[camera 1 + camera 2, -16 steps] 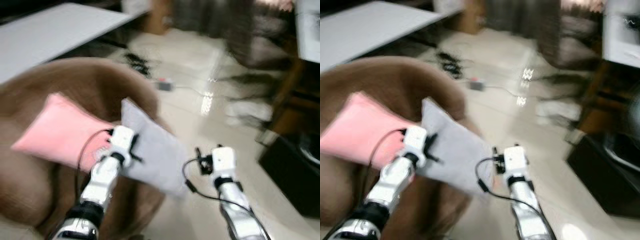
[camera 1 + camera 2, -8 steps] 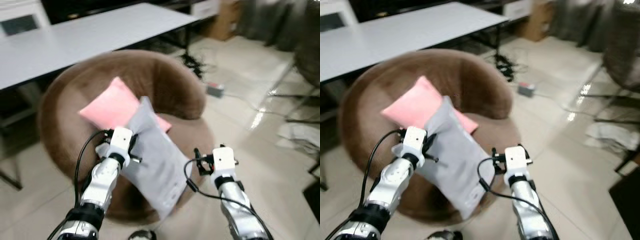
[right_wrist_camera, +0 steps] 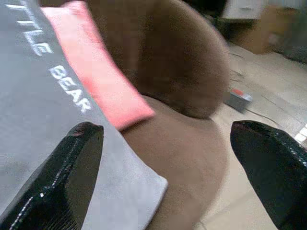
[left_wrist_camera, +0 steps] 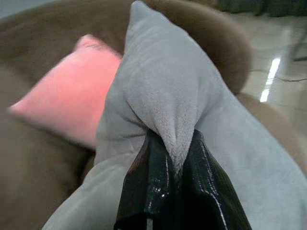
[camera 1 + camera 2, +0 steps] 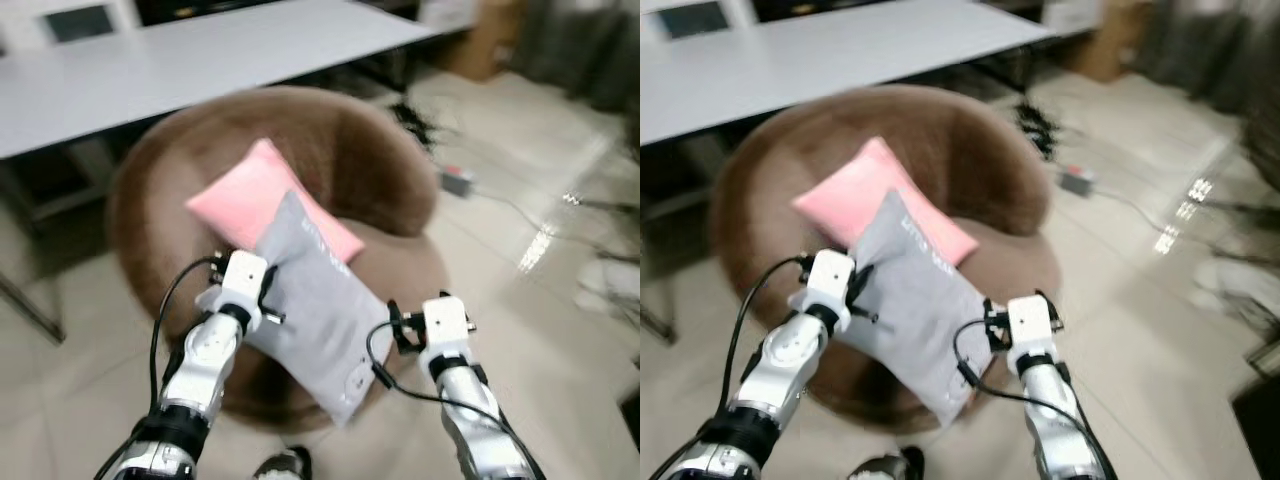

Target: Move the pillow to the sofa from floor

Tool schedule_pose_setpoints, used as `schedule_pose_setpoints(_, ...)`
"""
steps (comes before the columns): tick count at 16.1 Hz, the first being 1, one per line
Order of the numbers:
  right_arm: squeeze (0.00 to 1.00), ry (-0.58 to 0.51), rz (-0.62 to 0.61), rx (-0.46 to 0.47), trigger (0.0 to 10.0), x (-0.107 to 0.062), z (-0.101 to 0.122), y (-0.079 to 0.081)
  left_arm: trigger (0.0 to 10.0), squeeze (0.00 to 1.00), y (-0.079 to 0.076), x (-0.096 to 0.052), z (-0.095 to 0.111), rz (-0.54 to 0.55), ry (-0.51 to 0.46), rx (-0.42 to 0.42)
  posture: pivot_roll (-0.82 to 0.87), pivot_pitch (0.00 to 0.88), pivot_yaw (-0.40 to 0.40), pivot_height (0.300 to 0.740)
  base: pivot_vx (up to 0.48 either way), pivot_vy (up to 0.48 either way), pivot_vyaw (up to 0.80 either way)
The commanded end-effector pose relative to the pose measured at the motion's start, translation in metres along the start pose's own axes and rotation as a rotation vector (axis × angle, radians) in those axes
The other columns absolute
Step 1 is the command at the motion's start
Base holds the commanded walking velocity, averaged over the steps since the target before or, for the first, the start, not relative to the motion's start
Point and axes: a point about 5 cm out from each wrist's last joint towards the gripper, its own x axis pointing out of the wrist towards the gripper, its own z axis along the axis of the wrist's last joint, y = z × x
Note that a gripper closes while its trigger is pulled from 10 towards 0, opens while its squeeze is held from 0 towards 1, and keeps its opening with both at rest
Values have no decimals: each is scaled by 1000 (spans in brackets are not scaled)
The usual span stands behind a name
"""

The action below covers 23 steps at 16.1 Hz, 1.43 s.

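A grey pillow [image 5: 315, 300] with white lettering hangs in the air over the front of a round brown sofa [image 5: 330, 150]. My left gripper [image 4: 173, 165] is shut on a fold at the pillow's corner. In the left wrist view its two black fingers [image 4: 151, 191] pinch the grey fabric. My right gripper [image 3: 165, 158] is open beside the pillow's lower edge, with nothing between its fingers [image 3: 72, 177]. A pink pillow [image 5: 250, 200] lies on the sofa seat behind the grey one.
A long white table [image 5: 200, 50] stands behind the sofa. A power strip [image 5: 457, 181] with a cable lies on the shiny tile floor [image 5: 540, 230] to the right. A cardboard box [image 5: 490, 45] sits far right at the back.
The camera has swung, so the sofa now sits centred ahead. The grey pillow stays in my left gripper, and my right gripper stays open beside it.
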Motion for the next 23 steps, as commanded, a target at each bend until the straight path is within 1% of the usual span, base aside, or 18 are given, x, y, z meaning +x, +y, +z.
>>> schedule_pose_setpoints(1,475,10,-6,-12,10000,-1,-3,-1,0,0,6,0,8,26,-33,22,44,30,45,740,0,0,750)
schedule_pose_setpoints(2,498,12,-3,-11,10000,-1,-3,-1,0,0,6,0,8,27,-33,23,46,30,45,740,0,0,750)
schedule_pose_setpoints(3,522,-1,-4,9,10000,-1,-3,-1,0,0,6,0,8,27,-34,25,46,30,45,740,0,0,744)
schedule_pose_setpoints(4,443,-3,1,32,10000,-1,-2,0,0,0,6,0,9,18,-39,19,47,30,46,740,0,0,0)
schedule_pose_setpoints(5,439,6,7,25,10000,0,-3,2,0,0,7,1,10,17,-39,10,47,30,48,740,480,0,0)
schedule_pose_setpoints(8,431,9,12,17,10000,0,-4,3,0,0,8,2,11,20,-31,30,42,32,53,740,480,0,0)
schedule_pose_setpoints(9,435,12,15,17,10000,-1,-5,4,0,0,9,3,12,16,-29,48,40,32,55,740,480,0,0)
schedule_pose_setpoints(10,435,16,17,16,10000,-2,-7,5,0,0,5,5,15,-5,-34,78,38,34,56,740,480,0,0)
schedule_pose_setpoints(13,435,21,20,19,10000,-4,-9,7,0,0,2,7,19,-33,-41,84,36,35,60,740,480,0,0)
schedule_pose_setpoints(15,435,25,25,23,10000,-5,-10,9,0,0,3,8,21,-35,-46,99,35,36,61,740,480,0,0)
schedule_pose_setpoints(16,431,28,27,25,10000,-5,-11,10,0,0,2,10,25,-52,-58,110,38,37,63,740,480,0,0)
schedule_pose_setpoints(19,435,34,34,29,10000,-7,-12,14,0,0,5,24,47,-77,-95,116,43,36,63,740,0,0,0)
schedule_pose_setpoints(21,435,38,39,30,10000,-7,-13,16,0,0,7,37,67,-115,-111,146,47,35,60,740,0,0,0)
schedule_pose_setpoints(23,431,39,41,31,10000,-6,-12,17,0,0,12,49,80,-129,-102,142,41,32,62,740,0,0,0)
